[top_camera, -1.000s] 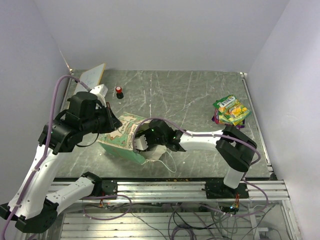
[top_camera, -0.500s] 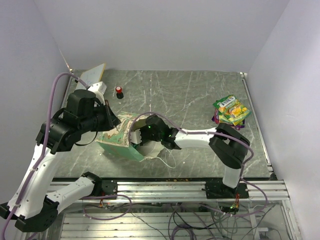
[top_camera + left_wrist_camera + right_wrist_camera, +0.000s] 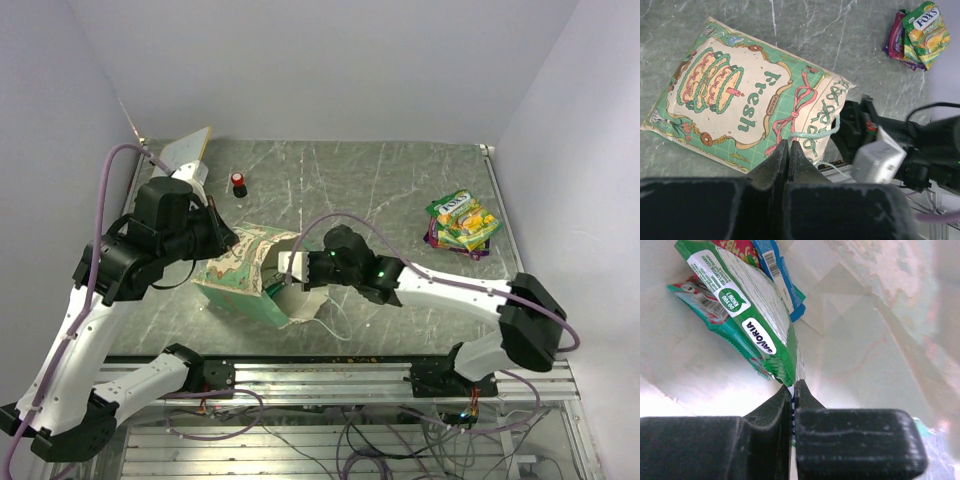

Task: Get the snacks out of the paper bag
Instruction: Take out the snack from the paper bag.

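Observation:
The mint-green and cream paper bag [image 3: 232,272] lies on its side on the table, mouth toward the right arm. My left gripper [image 3: 789,145] is shut on its string handle [image 3: 816,133], above the bag's near edge. My right gripper [image 3: 793,388] is inside the bag's mouth, shut on the bottom edge of a green snack packet [image 3: 752,315]. Behind it lie a blue packet [image 3: 776,267], a red one [image 3: 735,249] and a teal-edged one [image 3: 710,310]. From above, the right gripper [image 3: 287,276] sits at the bag's opening. Several snacks [image 3: 461,221] are piled at the far right.
A small red-capped bottle [image 3: 238,184] stands behind the bag, and a flat white board [image 3: 186,152] leans at the back left corner. The right arm's white wrist [image 3: 879,159] reaches in beside the bag. The snack pile [image 3: 919,31] lies near the table's right edge.
My right gripper has shut on the green packet inside the bag. The right arm's elbow has swung out to the right. The left gripper and the bag have stayed put.

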